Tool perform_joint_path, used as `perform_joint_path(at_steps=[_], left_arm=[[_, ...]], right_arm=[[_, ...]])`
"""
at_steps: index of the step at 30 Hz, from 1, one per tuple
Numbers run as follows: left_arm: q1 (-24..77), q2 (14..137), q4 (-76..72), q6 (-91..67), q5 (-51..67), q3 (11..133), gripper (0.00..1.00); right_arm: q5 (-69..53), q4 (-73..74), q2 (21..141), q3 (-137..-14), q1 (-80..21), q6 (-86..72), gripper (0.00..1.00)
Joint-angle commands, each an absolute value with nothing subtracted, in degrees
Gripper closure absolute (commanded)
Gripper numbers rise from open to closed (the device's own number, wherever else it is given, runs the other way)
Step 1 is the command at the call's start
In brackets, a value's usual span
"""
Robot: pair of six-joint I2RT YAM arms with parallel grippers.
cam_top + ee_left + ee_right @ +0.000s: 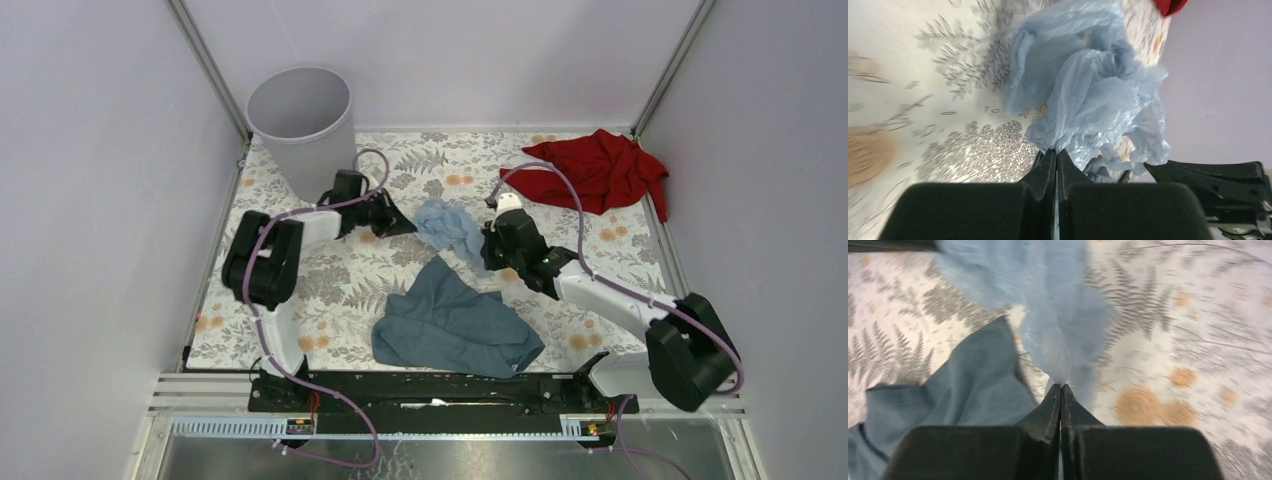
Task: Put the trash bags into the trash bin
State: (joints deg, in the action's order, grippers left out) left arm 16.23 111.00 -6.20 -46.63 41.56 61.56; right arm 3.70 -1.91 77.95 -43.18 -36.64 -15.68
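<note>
The pale-blue crinkly trash bag [450,226] hangs bunched between my two grippers over the middle of the floral table. My left gripper [405,224] is shut on the bag's left edge; in the left wrist view the bag [1088,85] rises from my closed tips [1056,151]. My right gripper [487,242] is shut on the bag's right edge; in the right wrist view the bag [1048,305] runs up from my closed tips [1061,386]. The round light-grey trash bin [302,128] stands at the back left, behind my left arm.
A slate-blue cloth [455,322] lies crumpled on the table just in front of the bag, also in the right wrist view [963,385]. A red cloth [598,170] lies at the back right. Walls close in the table on the left, back and right.
</note>
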Motion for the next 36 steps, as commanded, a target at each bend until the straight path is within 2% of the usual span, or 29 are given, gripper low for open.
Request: perform_joint_path(at_steps=[1,5,13,19,23,26,29,33,34,36], left_arm=[[11.8,97.4,-6.3,-40.4,35.2,61.6,1.00],[8.9,89.4,-5.8,-36.9,33.7,60.4,1.00],[8.4,81.1,-14.5,-36.0,40.6,55.6,1.00],[8.4,77.1,-22.9,-36.6,46.4,54.1,1.00],[8.5,73.4,-24.2,-34.6,46.0,52.9,1.00],[8.9,72.2,-26.2,-34.5,47.2,52.0,1.00],[9.7,71.2,-28.3,-34.5,48.8,51.2,1.00],[10.7,71.0,-35.5,-37.3,53.2,49.6,1.00],[10.7,70.9,-38.0,-38.4,54.1,49.0,1.00],[10.7,70.7,-42.3,-40.1,55.8,47.8,1.00]], right_arm=[[21.7,6.5,69.7,-41.6,-35.4,-18.0,1.00],[28.5,9.5,66.9,-40.8,-33.0,-16.9,1.00],[17.7,6.2,68.0,-42.3,-32.6,-15.3,1.00],[26.5,7.7,67.9,-41.4,-31.7,-16.3,1.00],[18.4,7.2,66.6,-40.8,-27.1,-19.1,1.00],[0.2,6.8,69.7,-43.2,-24.1,-20.2,0.66],[-12.0,14.5,74.9,-50.3,-24.1,-21.2,0.51],[-14.6,14.1,70.8,-50.1,-24.0,-25.4,0.11],[-14.6,14.1,69.1,-50.0,-23.9,-26.4,0.04],[-14.8,14.8,67.4,-50.0,-23.4,-27.9,0.01]])
